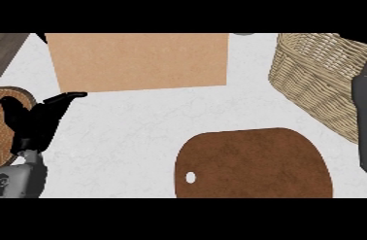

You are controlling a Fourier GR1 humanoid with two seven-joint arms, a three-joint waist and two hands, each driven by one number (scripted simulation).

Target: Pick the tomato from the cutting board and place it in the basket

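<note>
Cutting board (254, 163) bare, tomato unseen; right forearm (359, 122) beside basket (319, 78), its robot hand out of view. Left robot hand (36, 120) released, resting. Likely placing; next release inside.

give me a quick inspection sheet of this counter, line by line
surface: white marbled counter, a light tan box standing toward the back
job's things: dark brown cutting board with a hanging hole, bare on top; no tomato seen anywhere; wicker basket at the right, its inside not in sight
clutter: part of a round wooden item at the left edge, partly behind the hand
grippers: left hand at the left edge, fingers up and relaxed, holding nothing; a grey forearm at the right edge, right hand not seen
cables: nothing seen
surroundings: a dark strip at the top left corner, a small grey shape at the top edge, too little to name
</note>
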